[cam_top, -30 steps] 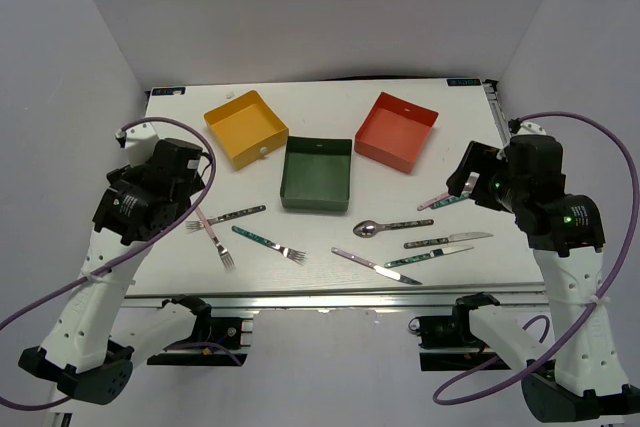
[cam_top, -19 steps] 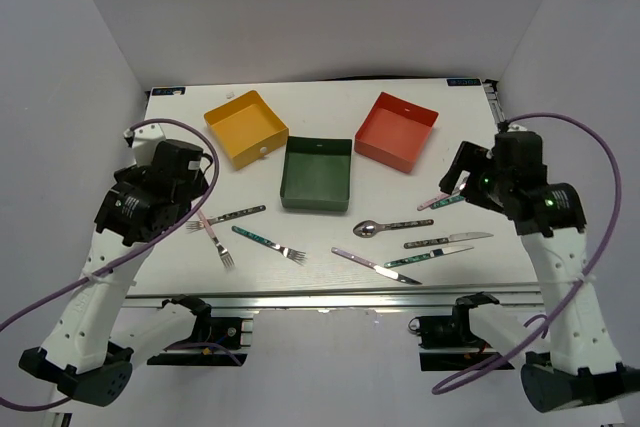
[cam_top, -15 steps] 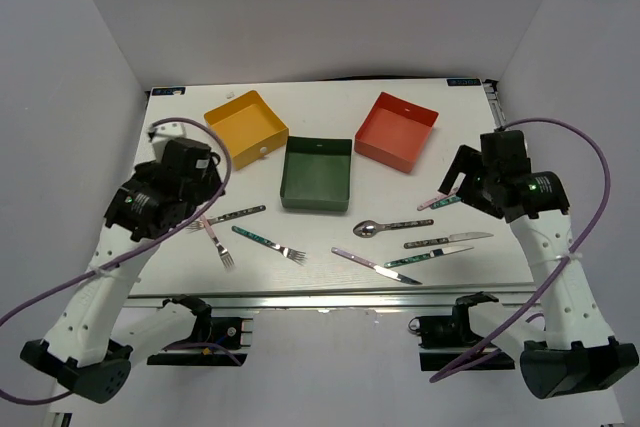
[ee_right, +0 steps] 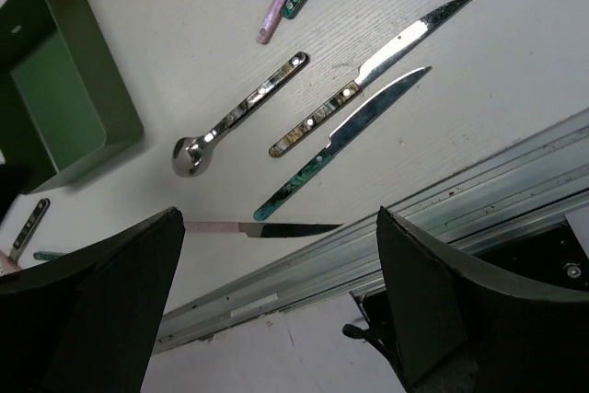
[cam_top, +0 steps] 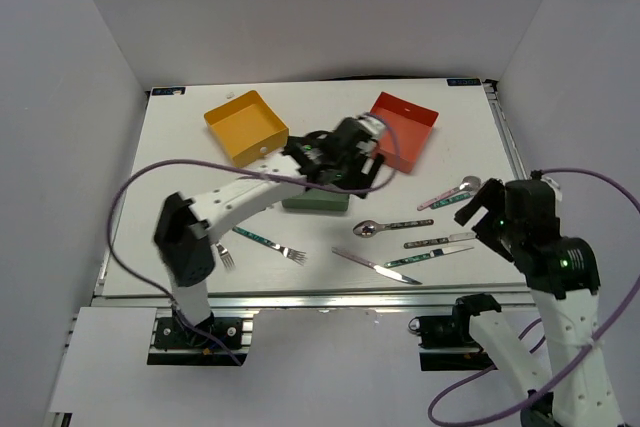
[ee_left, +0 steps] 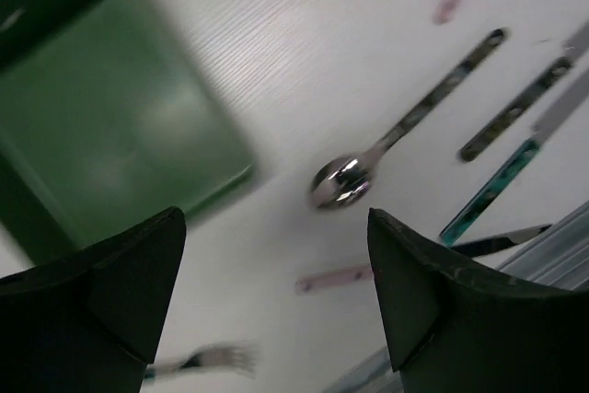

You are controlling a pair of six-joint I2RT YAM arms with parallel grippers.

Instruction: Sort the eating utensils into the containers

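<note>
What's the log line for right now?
left gripper: open, empty, by dark green tray | right gripper: open, empty, near knives | utensils: on table

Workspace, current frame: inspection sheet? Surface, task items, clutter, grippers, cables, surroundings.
Surface: white table, utensils scattered over the near half.
Job's things: yellow tray, green tray and red-orange tray, no utensil seen inside any; spoon, knives and fork loose on the table.
Clutter: nothing seen.
Grippers: left gripper above the green tray's edge, fingers open, empty; right gripper above the knives, fingers open, empty.
Cables: purple cables loop off each arm.
Surroundings: white walls; metal rail at the near edge.
</note>
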